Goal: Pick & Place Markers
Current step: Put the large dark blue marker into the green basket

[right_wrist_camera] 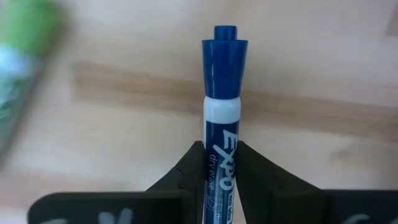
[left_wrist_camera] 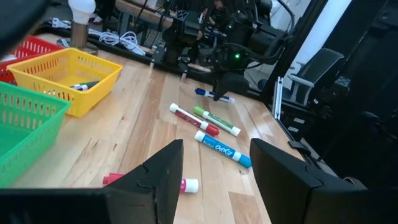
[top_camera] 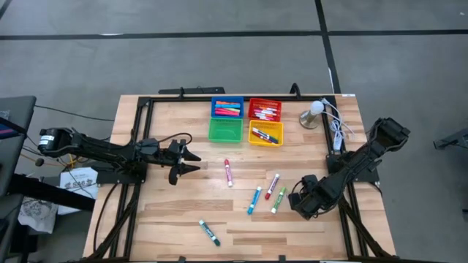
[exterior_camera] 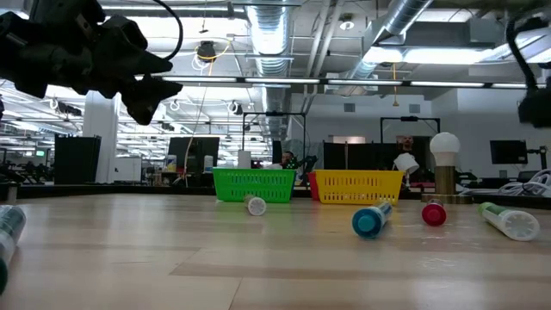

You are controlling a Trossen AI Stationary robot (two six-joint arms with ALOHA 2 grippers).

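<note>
Several markers lie flat on the wooden table (top_camera: 175,212): a red one (top_camera: 228,172), a light blue one (top_camera: 254,199), another red one (top_camera: 273,185), a green one (top_camera: 278,200) and a teal one (top_camera: 209,232). More markers lie in the blue bin (top_camera: 227,108), red bin (top_camera: 265,109) and yellow bin (top_camera: 265,134). My right gripper (right_wrist_camera: 221,152) points down near the table's right edge (top_camera: 303,201), shut on a dark blue marker (right_wrist_camera: 221,93). My left gripper (left_wrist_camera: 214,155) hovers open at the table's left (top_camera: 191,162), holding nothing. My right gripper pinches the dark blue marker's printed white barrel (right_wrist_camera: 221,134) between its two fingers (right_wrist_camera: 186,168), below the cap. The fingers come from above, pointing down, and lie across the marker. The marker is level, cap end out ahead; whether it is clear of the table I cannot tell.
A green bin (top_camera: 224,130) stands beside the yellow one at the back middle. A white bulb on a round base (top_camera: 314,113) with white cables (top_camera: 338,128) sits at the back right. The black frame rail (top_camera: 351,212) runs along the right edge. Bare wood lies at the near left.
</note>
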